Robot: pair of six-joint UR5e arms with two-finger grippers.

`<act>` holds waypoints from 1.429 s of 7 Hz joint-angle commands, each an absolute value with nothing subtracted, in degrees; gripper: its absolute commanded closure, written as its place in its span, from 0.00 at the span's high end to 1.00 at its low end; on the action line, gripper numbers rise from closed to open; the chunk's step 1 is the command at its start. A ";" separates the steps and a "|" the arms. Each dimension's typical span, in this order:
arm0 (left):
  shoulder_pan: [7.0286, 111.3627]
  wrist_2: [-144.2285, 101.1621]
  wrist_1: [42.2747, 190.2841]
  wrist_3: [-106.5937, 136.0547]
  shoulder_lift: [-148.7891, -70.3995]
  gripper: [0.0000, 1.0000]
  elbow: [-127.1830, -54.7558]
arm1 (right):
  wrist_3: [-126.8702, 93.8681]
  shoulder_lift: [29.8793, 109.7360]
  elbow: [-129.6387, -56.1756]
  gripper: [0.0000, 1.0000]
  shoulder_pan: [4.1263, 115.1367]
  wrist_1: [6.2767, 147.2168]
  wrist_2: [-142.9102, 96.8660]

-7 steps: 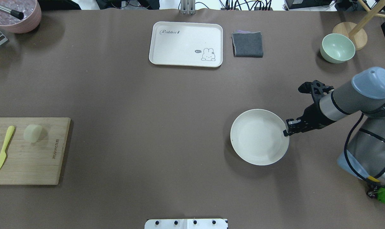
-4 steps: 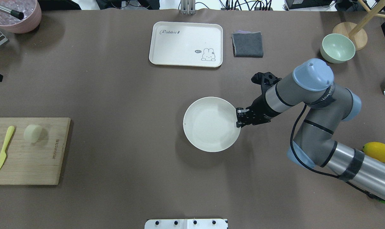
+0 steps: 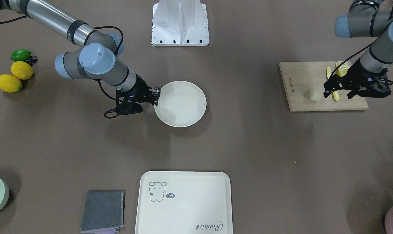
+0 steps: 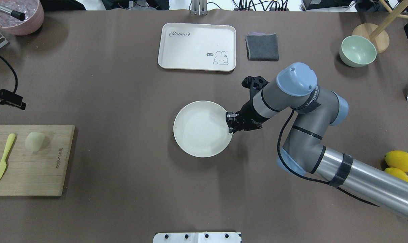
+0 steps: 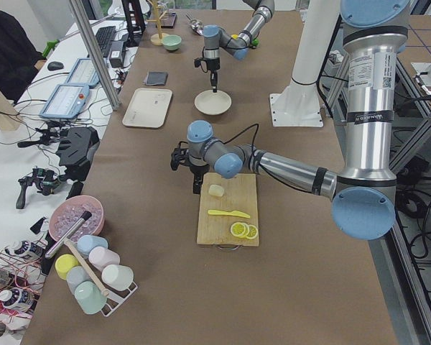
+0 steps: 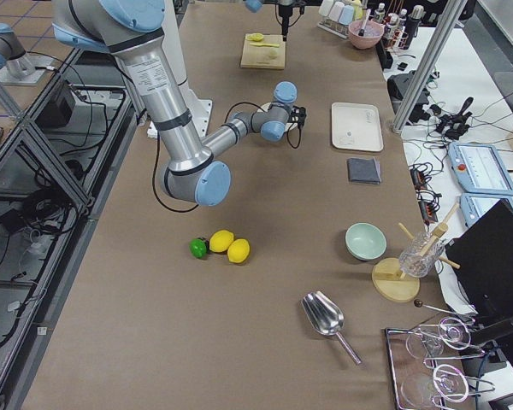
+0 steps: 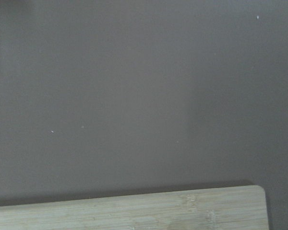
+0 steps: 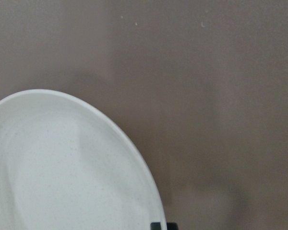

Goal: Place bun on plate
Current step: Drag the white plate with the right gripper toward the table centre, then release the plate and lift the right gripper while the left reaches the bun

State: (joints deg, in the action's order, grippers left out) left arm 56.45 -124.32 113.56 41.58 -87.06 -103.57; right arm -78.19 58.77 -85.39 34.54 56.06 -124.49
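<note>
Brown matte cloth covers the whole surface, and seen from overhead the plate (image 4: 202, 133) lies near its middle, round, off-white and faintly speckled, with a shallow raised rim and nothing on it. My right hand (image 4: 231, 124) is clamped on that rim at the plate's 3 o'clock, fingertips nipping the edge. The bun (image 4: 34, 141) sits well apart at the plate's 9 o'clock, on a pale bamboo cutting board (image 4: 38, 168); it is a stubby cream chunk, matte and rounded, and I judge it soft enough to dent under a hard squeeze. A thin yellow plastic knife (image 4: 3, 158) lies just beside it at its 9 o'clock. My left hand (image 3: 338, 91) hangs raised near the board, off toward the bun's 11 o'clock, its fingers apparently spread and holding nothing; its wrist camera sees only cloth and the board's edge. I take this as the setting-up step: the plate is positioned and the bun not yet picked. Next I would let go of the rim and clear my right arm, then bring the left hand over the bun, close gently across its thick sides, lift, and carry it toward 3 o'clock onto the plate
</note>
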 commanded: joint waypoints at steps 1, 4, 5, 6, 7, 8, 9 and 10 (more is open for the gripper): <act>50.65 -122.70 116.10 45.35 -85.35 0.97 -103.27 | -78.57 58.27 -84.73 0.00 33.14 55.99 -123.49; 48.25 -122.26 116.19 47.90 -85.34 0.84 -103.01 | -78.75 58.36 -84.73 0.00 32.34 55.90 -123.13; 48.25 -121.73 116.19 47.64 -85.34 0.78 -102.66 | -78.75 58.36 -84.73 0.00 31.91 55.72 -123.13; 48.25 -121.73 116.19 47.55 -85.34 0.74 -102.57 | -78.75 58.36 -84.73 0.00 31.64 55.72 -123.13; 48.25 -120.95 116.28 47.46 -85.34 0.70 -102.13 | -78.92 58.36 -84.81 0.71 31.47 55.72 -123.05; 48.25 -120.94 117.67 47.63 -85.25 0.64 -101.78 | -79.88 58.53 -85.25 0.99 31.46 55.90 -122.00; 48.16 -120.94 118.56 47.55 -84.04 0.54 -101.69 | -79.81 58.80 -85.60 0.99 31.46 55.90 -121.47; 48.16 -120.94 119.35 47.72 -83.94 0.46 -101.69 | -79.72 58.97 -85.87 0.99 31.73 55.90 -121.46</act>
